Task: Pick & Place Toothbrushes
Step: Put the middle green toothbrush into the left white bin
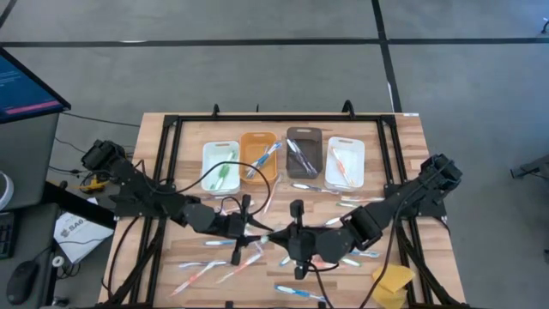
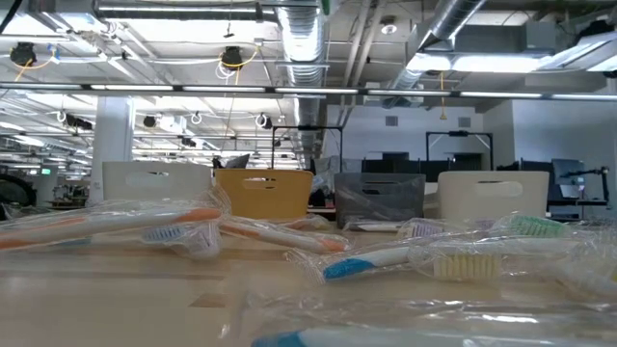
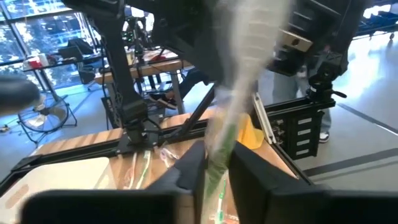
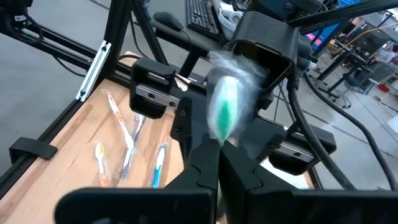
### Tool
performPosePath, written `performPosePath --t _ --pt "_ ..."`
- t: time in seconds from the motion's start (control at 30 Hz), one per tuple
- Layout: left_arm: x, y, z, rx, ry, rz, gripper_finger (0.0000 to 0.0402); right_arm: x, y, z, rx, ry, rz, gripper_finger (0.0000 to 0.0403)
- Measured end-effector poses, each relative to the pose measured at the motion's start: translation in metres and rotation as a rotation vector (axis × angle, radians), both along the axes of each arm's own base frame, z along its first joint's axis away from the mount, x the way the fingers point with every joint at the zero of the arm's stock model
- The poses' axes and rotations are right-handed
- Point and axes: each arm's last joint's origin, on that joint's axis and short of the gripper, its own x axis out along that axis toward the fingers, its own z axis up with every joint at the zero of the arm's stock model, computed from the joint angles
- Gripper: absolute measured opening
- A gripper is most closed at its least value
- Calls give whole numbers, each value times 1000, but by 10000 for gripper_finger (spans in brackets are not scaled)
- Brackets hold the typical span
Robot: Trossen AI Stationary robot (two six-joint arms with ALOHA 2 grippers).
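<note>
Two grippers meet over the middle of the wooden surface (image 1: 403, 154), and both seem clamped on the same wrapped green toothbrush (image 4: 225, 112): the left gripper (image 3: 214, 177) pinches its handle end, and the right gripper (image 4: 219, 155) is closed on it near the green head. This looks like a hand-over or regrasp midway through sorting, with many toothbrushes lying loose on the surface. Next, one gripper probably has to let go so the other can carry the brush to the white bin (image 1: 220, 166), which already holds green ones; the crinkly wrapper could slip. Both arms reach inward from the surface's outer sides, wrists high and facing each other near the centre, in front of the row of four bins.
</note>
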Motion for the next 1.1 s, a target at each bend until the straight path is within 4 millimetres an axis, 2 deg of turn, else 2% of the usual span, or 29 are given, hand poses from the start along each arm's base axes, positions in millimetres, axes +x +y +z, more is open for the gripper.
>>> performPosePath --t 0.07,0.23,0.33,0.7,0.8,1.0,1.1 --pt "0 0 0 0 1 1 31 0 0 0 0 1 0 0" --pt "0 -1 0 1 2 0 31 0 0 -1 25 3 -13 1" --pt "0 0 0 2 3 5 31 -1 -1 -3 72 18 -39 17" --pt "-1 -2 -1 4 8 -1 31 -9 7 -4 108 18 -87 174" --pt "-2 -4 -1 6 10 -9 31 -13 9 -7 65 32 -131 199" --pt "-7 -11 -2 31 17 31 31 -22 12 -15 20 99 -163 210" --pt "-18 -16 1 77 36 87 31 -27 14 -19 8 136 -164 207"
